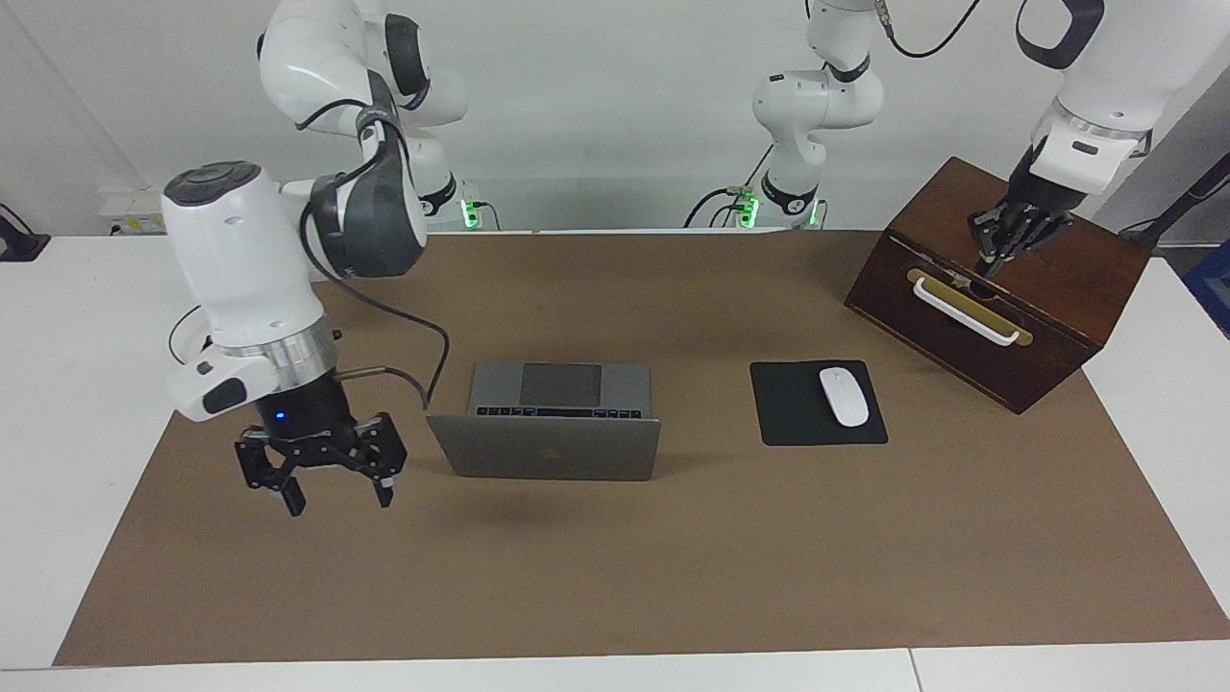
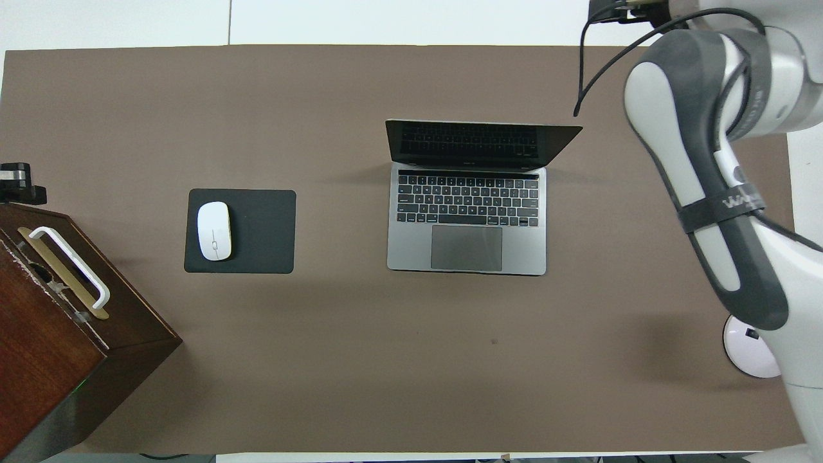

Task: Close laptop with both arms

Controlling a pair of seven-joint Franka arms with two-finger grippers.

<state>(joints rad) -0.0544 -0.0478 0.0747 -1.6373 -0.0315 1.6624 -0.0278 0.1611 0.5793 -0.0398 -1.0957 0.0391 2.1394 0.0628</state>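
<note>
While the laptop sits open on the brown mat near the middle of the table, neither gripper touches it. Its lid stands raised, tilted away from the robots, with the dark logo on its back in the facing view. The overhead view shows the dark keyboard and the grey trackpad on the side nearer the robots, and the dark screen above them.

The right gripper hangs in the air over the mat, beside the laptop toward the right arm's end of the table, and apart from the lid's edge. Its black fingers point down and are spread wide, with nothing between them.

The left gripper is at the wooden box, which stands at the left arm's end of the table. Its tips point down at the top front edge of the box, just above the white handle. Its jaws are together; whether it touches the box cannot be told.

Between the laptop and the box lies a black mouse pad, flat on the mat, with a white mouse resting on it. The pad is well apart from the laptop.
</note>
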